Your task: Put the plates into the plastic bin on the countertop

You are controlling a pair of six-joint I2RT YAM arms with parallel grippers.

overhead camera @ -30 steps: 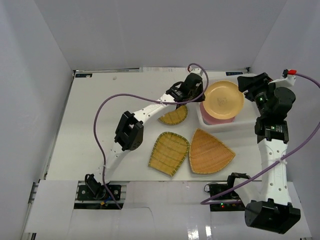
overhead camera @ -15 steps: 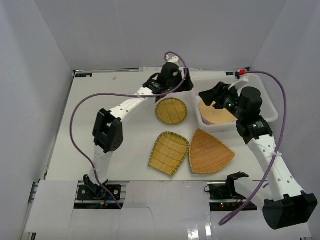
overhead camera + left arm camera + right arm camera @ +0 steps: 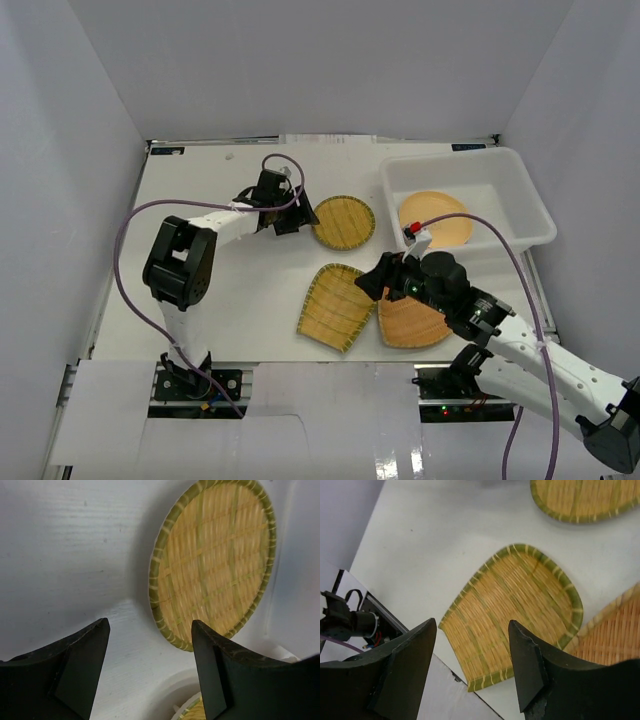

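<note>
Status: orange-yellow plate [image 3: 436, 220] lies flat inside the plastic bin [image 3: 530, 215] at the far right of the table [image 3: 200, 290]. What sits beneath it cannot be seen. Three woven trays are not yet binned, all flat on the table: round bamboo tray [image 3: 343, 222] just left of the bin, scoop-shaped tray [image 3: 337, 305] nearer the bases, fan-shaped tray [image 3: 405, 322] just beside it on the right and partly under the right arm.

Right fingers [image 3: 405, 665]: spread apart, holding nothing, hovering above the scoop-shaped tray; the wrist view looks down at a slant on its weave. Left fingers [image 3: 75, 665]: also apart and empty, low over the table beside the round bamboo tray's left rim.

Step in hand, as judged: right arm picks up the scoop-shaped tray.

Notes for doing it well:
- The tray lies flat, so a top-down pinch likely finds nothing to bite. Go for the raised green-bound rim, one finger inside and one outside.
- Choose the rim side away from the fan-shaped tray; the two edges nearly meet there and a finger could nudge or catch the neighbour.
- Close fully before lifting; woven bamboo is light and may pivot in the grip.
- Lift well above the bin's flared rim, then lower it flat over the plate.
- Keep the left arm outside the right arm's path to the bin.
</note>
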